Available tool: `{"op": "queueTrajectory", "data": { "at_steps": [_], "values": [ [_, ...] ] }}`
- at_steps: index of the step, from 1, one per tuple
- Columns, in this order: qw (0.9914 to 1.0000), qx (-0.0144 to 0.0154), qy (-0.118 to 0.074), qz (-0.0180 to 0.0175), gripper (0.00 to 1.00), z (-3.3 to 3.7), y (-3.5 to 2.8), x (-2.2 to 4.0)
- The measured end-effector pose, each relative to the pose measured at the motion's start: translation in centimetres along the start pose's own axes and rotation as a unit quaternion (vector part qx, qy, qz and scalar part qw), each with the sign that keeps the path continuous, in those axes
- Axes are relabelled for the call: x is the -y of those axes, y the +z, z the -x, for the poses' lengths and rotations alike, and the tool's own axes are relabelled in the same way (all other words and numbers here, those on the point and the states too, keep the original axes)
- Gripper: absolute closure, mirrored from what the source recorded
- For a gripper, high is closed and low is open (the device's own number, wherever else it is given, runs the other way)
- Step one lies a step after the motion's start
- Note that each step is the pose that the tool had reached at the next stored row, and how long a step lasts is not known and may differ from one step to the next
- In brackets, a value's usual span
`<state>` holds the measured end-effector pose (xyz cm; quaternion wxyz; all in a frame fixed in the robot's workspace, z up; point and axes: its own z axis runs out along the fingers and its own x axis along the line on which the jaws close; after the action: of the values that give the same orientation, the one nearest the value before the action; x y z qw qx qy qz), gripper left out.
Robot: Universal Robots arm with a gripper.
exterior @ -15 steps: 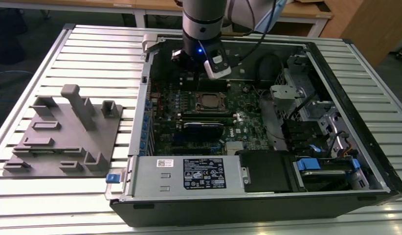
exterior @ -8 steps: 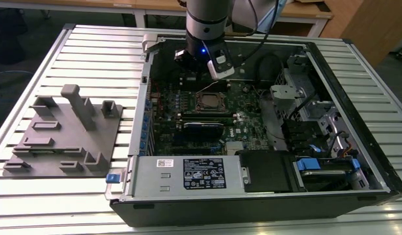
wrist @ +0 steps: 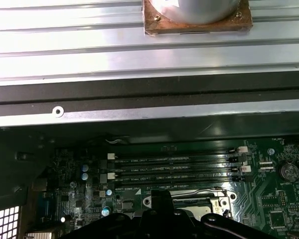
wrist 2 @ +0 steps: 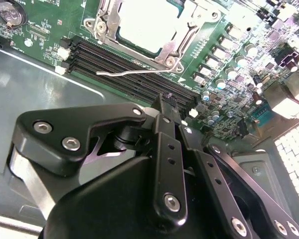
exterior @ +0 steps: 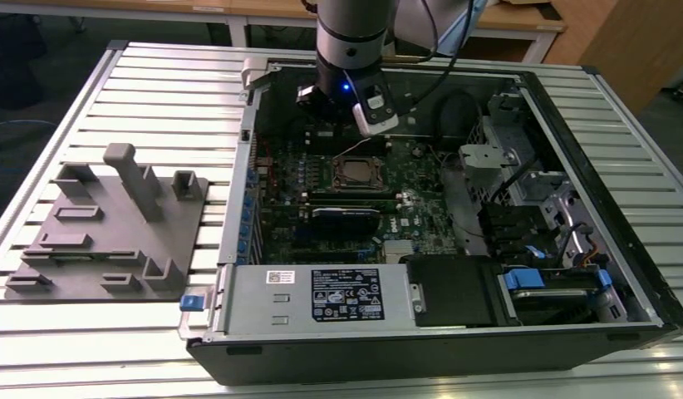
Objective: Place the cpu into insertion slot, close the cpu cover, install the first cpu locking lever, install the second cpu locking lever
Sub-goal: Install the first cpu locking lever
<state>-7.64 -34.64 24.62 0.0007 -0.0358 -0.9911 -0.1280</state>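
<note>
Exterior view first: we find the open computer case [exterior: 430, 345] lying flat on the slatted metal table [exterior: 153, 91]. A grey moulded fixture [exterior: 109, 224] sits just beside it, toward the table edge at the exterior view's left. The arm [exterior: 353, 41] descends into the case over the green circuit board [exterior: 286, 191], near the case wall farthest from the labelled power supply [exterior: 319, 295]. Drive bays [exterior: 541, 224] and black cables occupy the side at the exterior view's right. The insertion slot [exterior: 358, 173] sits mid-board, apart from the arm's lower end, which we cannot separate from the dark interior. In the second wrist view the gripper [wrist 2: 165, 103] stands in the foreground and blocks much of the board. Its jaws are drawn together, with no gap visible and nothing between them. Beyond the tips the cpu [wrist 2: 144, 22] lies in the socket, its bright metal top showing through the cpu cover [wrist 2: 182, 40], which appears to lie flat around it. The picture's border cuts off the far part. One thin wire locking lever [wrist 2: 134, 72] reaches from the socket across the black memory slots [wrist 2: 89, 57]; we cannot tell whether any lever is hooked. A coin cell [wrist 2: 10, 12] sits near the slots' end. In the first wrist view the gripper's dark body hides most of the socket.
</note>
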Motion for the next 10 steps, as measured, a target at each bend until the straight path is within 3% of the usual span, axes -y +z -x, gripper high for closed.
{"op": "queueTrajectory", "data": {
  "at_steps": [10],
  "values": [
    [1.0,0.0001,0.0,-0.0001,0.89,0.0,0.01,0.0]
  ]
}}
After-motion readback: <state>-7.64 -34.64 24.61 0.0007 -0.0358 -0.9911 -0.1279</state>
